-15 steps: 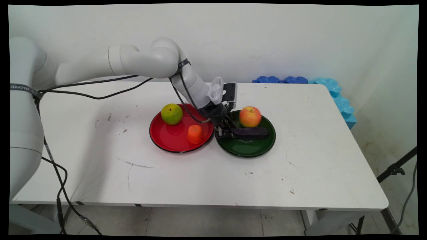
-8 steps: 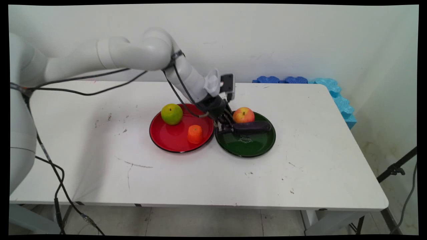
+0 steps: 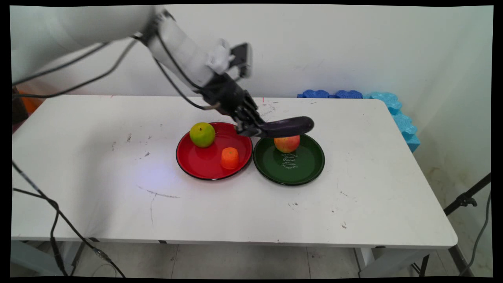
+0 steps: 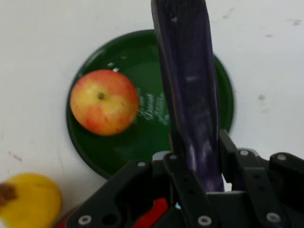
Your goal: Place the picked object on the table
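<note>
The hand (image 3: 251,127), clamped on one end of a dark purple eggplant (image 3: 289,125), holds it level above the green plate (image 3: 304,175), the apple (image 3: 287,144) at the plate's twelve o'clock.

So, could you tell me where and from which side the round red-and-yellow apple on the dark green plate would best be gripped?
Probably from straight above, fingers closing across the widest part of the round red-and-yellow apple. It sits stem-up on the dark green plate, with bare plate around it. The gripper is shut on the long dark purple eggplant, which hangs above the apple, so that must go first.
</note>
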Controlling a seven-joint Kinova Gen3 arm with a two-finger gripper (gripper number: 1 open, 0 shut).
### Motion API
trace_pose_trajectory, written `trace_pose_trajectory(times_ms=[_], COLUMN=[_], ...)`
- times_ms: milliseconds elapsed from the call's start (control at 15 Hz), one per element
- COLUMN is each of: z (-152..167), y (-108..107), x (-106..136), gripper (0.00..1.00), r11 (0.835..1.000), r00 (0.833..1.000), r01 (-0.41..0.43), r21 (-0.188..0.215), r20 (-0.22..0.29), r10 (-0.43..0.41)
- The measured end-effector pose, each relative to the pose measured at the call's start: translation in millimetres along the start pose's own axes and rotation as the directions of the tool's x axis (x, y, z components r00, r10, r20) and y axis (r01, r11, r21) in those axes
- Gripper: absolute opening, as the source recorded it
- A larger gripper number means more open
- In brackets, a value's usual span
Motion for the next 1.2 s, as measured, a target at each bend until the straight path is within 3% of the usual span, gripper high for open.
trace_pose_trajectory(times_ms=[200, 467, 867, 1200], z=[-38.1, -60.7, -36.3, -1.2], y=[21.6, 54.9, 94.6, 112.2], x=[-16.0, -42.6, -73.3, -92.2], gripper=[0.0, 0.0, 0.0, 0.0], r11=[0.999, 0.996, 0.98, 0.977], r00=[1.0, 0.998, 0.98, 0.979], r01=[0.022, 0.065, 0.181, 0.184], r21=[-0.033, -0.068, -0.087, -0.109], r20=[-0.001, 0.032, 0.095, 0.113], r10=[-0.022, -0.063, -0.173, -0.171])
